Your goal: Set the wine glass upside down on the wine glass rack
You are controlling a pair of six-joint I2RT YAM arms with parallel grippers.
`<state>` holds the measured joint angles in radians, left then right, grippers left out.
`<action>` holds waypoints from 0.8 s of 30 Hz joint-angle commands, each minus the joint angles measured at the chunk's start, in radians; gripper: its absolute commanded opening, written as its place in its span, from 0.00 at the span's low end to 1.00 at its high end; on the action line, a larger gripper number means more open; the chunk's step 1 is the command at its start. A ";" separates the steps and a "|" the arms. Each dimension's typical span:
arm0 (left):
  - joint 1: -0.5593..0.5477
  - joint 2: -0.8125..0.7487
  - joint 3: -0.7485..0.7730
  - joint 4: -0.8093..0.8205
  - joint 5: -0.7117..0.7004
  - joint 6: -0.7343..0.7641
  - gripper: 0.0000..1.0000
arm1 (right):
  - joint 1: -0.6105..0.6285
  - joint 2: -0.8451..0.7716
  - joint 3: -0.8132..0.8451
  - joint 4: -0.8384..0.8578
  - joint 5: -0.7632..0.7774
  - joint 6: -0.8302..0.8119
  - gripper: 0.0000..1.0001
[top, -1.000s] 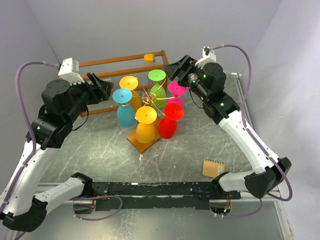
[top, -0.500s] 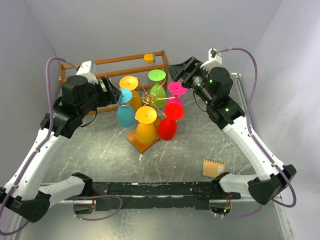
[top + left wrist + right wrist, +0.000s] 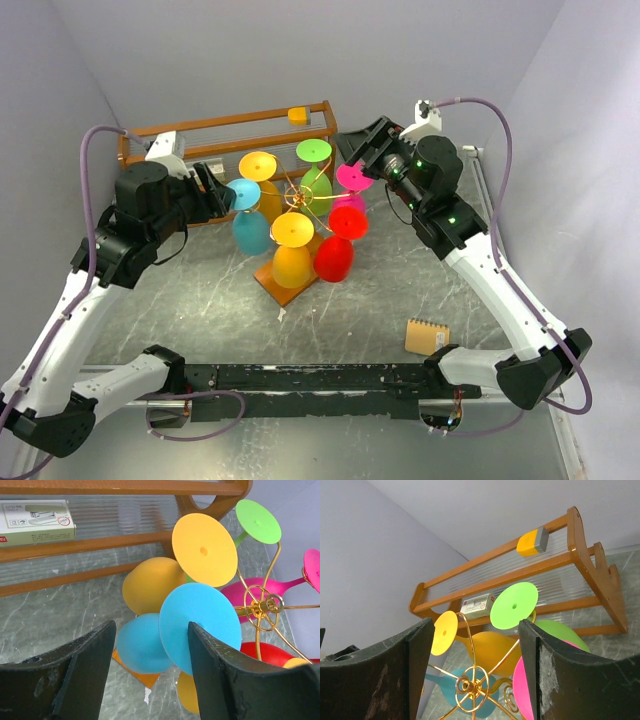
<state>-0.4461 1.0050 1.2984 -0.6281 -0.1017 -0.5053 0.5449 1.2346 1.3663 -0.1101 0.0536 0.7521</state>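
The wine glass rack [image 3: 299,194] is a gold wire stand on an orange-brown base [image 3: 279,285]. Several coloured glasses hang on it upside down: yellow [image 3: 258,166], green [image 3: 314,150], pink [image 3: 354,176], red [image 3: 340,245], orange [image 3: 291,250] and blue [image 3: 246,215]. My left gripper [image 3: 216,190] is open and empty, just left of the blue glass [image 3: 200,625]. That glass's foot sits in front of the gripper's [image 3: 150,630] jaws. My right gripper [image 3: 362,150] is open and empty, above the pink glass. In the right wrist view the gripper [image 3: 475,630] frames the gold hub [image 3: 472,682] and the green foot [image 3: 514,605].
A brown wooden slatted shelf [image 3: 250,125] stands behind the rack, holding an orange-grey block [image 3: 297,115] and a white box [image 3: 35,520]. A small tan notepad [image 3: 427,336] lies at the front right. Grey walls close in the back and both sides.
My left arm swung right toward the blue glass, then eased back a little to the left. My right gripper drew slightly back to the right. The glasses have not moved.
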 commanded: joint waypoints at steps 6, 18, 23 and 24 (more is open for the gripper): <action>-0.002 -0.044 -0.007 -0.043 0.028 -0.008 0.67 | -0.005 -0.024 -0.009 0.028 0.010 0.010 0.68; -0.002 -0.048 -0.005 -0.079 0.158 0.058 0.64 | -0.004 -0.030 -0.022 0.027 0.014 0.016 0.68; -0.002 -0.048 0.004 -0.094 0.181 0.064 0.59 | -0.005 -0.035 -0.025 0.029 0.014 0.020 0.67; -0.002 -0.050 0.004 -0.093 0.181 0.062 0.58 | -0.005 -0.034 -0.027 0.030 0.014 0.022 0.67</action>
<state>-0.4461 0.9619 1.2964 -0.6792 0.0330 -0.4686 0.5449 1.2251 1.3487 -0.1093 0.0570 0.7685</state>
